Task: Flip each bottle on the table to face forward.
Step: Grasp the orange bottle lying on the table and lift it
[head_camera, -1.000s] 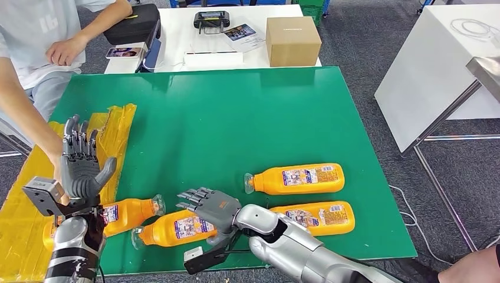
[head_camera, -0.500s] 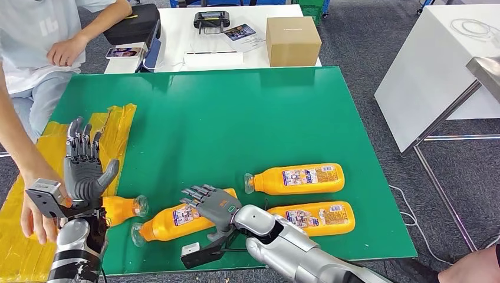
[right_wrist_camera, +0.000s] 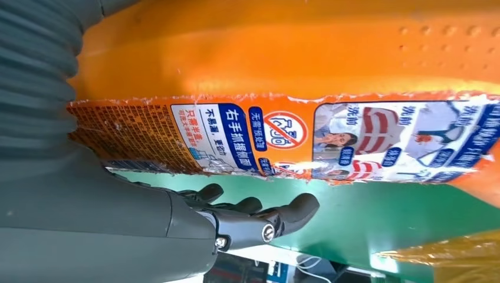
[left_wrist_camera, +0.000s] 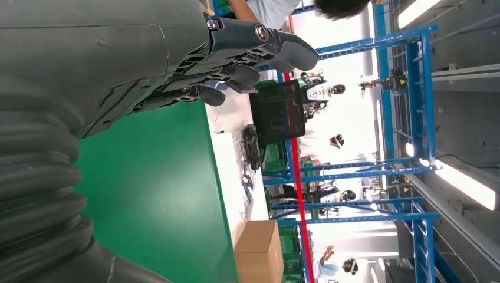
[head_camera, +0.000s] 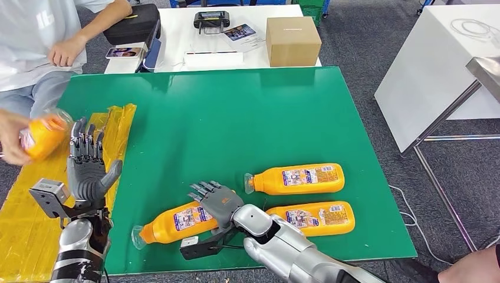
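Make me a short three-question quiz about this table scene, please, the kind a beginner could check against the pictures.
1. How many orange bottles lie on the green table?
2. True or false: the left hand is holding a bottle.
3. Which bottle is the right hand touching: A, the far right one; B, the near right one; C, the near left one?

Key
1. Three: the far right bottle, the near right bottle and the near left bottle. A fourth bottle is in a person's hand.
2. False; it is raised, fingers apart.
3. C.
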Controlling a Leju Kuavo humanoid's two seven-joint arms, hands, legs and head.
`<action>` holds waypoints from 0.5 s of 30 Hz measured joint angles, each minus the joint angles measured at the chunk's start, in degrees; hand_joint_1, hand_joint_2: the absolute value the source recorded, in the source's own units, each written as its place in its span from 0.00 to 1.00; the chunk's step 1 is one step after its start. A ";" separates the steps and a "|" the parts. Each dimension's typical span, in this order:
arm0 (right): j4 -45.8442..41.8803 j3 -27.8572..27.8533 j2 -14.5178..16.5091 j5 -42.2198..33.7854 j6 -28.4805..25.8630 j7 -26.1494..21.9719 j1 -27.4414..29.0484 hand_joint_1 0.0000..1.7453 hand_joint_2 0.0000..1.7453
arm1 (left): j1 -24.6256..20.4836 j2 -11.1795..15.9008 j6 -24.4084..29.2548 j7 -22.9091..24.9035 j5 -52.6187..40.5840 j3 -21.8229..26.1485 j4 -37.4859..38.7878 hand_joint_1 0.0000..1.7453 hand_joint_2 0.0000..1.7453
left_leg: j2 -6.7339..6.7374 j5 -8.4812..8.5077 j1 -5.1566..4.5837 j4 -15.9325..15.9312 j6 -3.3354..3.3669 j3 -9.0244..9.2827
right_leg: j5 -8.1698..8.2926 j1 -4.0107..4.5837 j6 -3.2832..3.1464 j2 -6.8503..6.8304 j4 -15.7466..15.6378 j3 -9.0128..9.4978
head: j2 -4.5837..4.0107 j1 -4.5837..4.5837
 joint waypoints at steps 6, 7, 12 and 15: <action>3.74 -0.75 1.63 1.74 1.86 2.18 -1.59 0.74 1.00 | -0.06 -0.43 -0.06 0.00 0.00 -0.03 0.07 0.00 1.00 | 0.00 0.01 0.00 0.00 0.00 0.07 | 0.00 0.00 0.00 0.00 0.00 0.03 | 0.00 -0.01; 4.45 -0.85 1.95 2.04 2.32 2.30 -1.92 0.86 1.00 | -0.08 -0.49 -0.07 0.00 0.00 -0.05 0.08 0.00 1.00 | 0.00 0.01 0.00 0.00 0.00 0.08 | 0.00 0.00 0.00 0.00 0.00 0.05 | 0.00 -0.01; 7.19 -1.16 3.02 2.78 3.60 2.32 -3.06 1.00 1.00 | -0.22 -0.78 -0.09 0.00 0.04 -0.22 0.16 0.00 1.00 | 0.01 0.01 0.00 0.00 0.00 0.17 | 0.00 0.00 0.00 0.01 0.00 0.13 | 0.00 -0.01; 8.09 -1.65 3.43 2.74 3.56 1.85 -3.45 1.00 1.00 | -0.27 -0.86 -0.10 0.00 0.36 -0.24 0.21 0.00 1.00 | 0.01 0.01 0.00 0.00 0.00 0.20 | 0.00 -0.01 0.00 0.01 -0.01 0.17 | 0.00 -0.01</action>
